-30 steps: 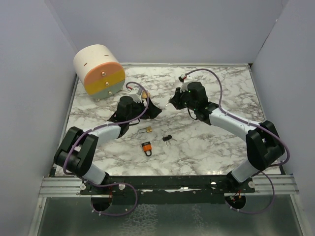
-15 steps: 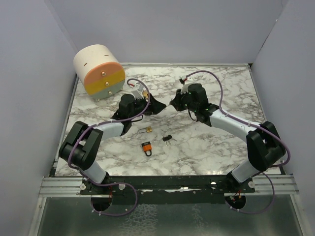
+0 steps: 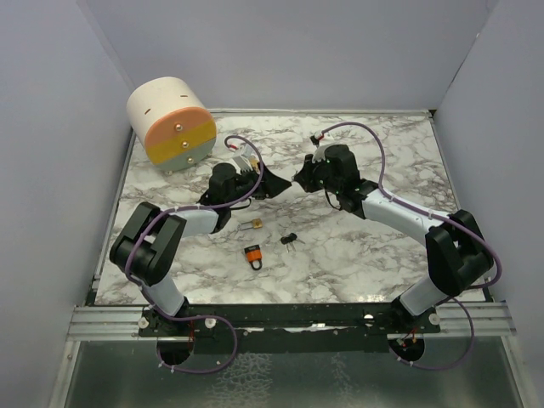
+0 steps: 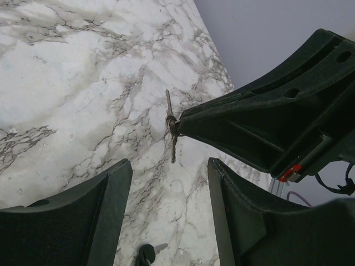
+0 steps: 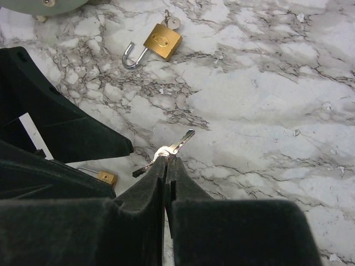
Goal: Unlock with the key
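White marble with grey veins forms the counter [image 3: 382, 144], walled in by plain pale panels. Over its middle, the right hand [image 5: 166, 160] is closed tight on a bunch of silver keys [image 5: 176, 146], which are pinched at their heads and held clear of the stone. The left hand [image 4: 169, 166] faces it from just beside, its fingers [image 4: 83, 221] spread wide with nothing between them, the keys hanging just past their tips. A brass padlock [image 5: 158, 43] lies flat farther back with its shackle swung open and a key in its body. A small brass padlock [image 3: 253, 224], an orange padlock [image 3: 253, 255] and a black key [image 3: 291, 239] lie apart from one another nearer the arm bases. A round drawer unit [image 3: 172, 123] sits at the back left corner.
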